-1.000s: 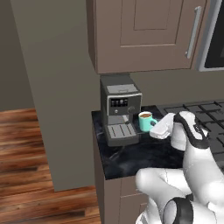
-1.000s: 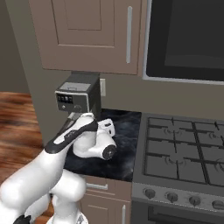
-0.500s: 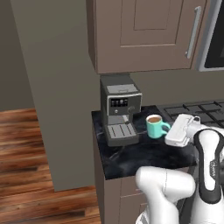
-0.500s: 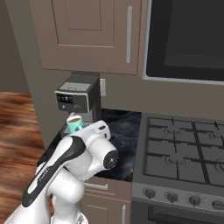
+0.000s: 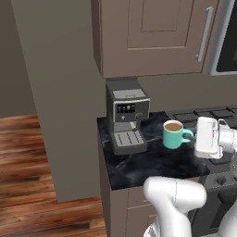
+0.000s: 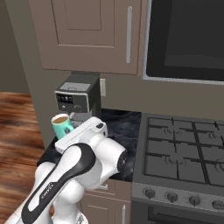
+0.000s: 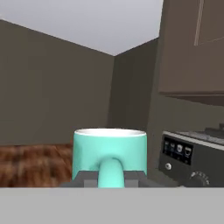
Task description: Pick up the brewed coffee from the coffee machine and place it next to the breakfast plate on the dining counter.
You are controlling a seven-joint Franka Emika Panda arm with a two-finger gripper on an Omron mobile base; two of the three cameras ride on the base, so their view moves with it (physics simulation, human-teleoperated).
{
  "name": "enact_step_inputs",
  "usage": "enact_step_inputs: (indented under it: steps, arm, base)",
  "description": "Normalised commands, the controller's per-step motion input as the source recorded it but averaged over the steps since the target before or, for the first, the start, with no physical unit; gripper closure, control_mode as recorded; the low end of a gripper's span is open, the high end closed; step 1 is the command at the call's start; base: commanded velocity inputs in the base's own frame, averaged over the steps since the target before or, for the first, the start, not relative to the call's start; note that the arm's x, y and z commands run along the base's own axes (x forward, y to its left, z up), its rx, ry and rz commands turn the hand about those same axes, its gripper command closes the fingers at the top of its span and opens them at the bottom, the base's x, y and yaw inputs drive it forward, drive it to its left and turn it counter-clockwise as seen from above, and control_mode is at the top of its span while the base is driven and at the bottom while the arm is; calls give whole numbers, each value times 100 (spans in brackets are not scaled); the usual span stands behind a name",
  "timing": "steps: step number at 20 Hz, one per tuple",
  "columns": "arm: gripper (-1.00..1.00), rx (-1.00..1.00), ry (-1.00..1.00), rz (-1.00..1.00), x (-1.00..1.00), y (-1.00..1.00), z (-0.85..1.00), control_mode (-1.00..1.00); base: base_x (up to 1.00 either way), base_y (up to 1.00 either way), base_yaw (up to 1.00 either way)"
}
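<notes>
Black marble worktop (image 5: 139,162): teal handled coffee mug (image 5: 174,134) lifted clear of boxy grey espresso machine (image 5: 126,120).
Your gripper (image 7: 111,177) pinches only the handle; swing quickly and coffee slops.

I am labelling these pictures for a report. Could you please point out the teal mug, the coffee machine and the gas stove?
teal mug (image 5: 173,135): left base view, on its outer side wall.
coffee machine (image 5: 127,109): left base view, on its black display panel.
gas stove (image 6: 183,153): right base view, on the black burner grates.
</notes>
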Motion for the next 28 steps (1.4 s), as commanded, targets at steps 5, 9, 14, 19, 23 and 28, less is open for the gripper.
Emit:
enact_step_inputs:
  steps: [5, 9, 14, 19, 23, 28]
  arm:
    - [100, 8, 0, 25, -17, 3, 60, -100]
    - [100, 1, 1, 13, 0, 1, 15, -100]
    - [100, 0, 0, 1, 0, 0, 0, -100]
    - [100, 0, 0, 0, 0, 0, 0, -100]
    - [100, 0, 0, 0, -2, 0, 0, 100]
    - [100, 0, 0, 0, 0, 0, 0, 100]
  base:
    - [0, 0, 0]
    - [0, 0, 0]
    - [0, 0, 0]
    - [0, 0, 0]
    - [-25, 7, 2]
    - [-81, 69, 16]
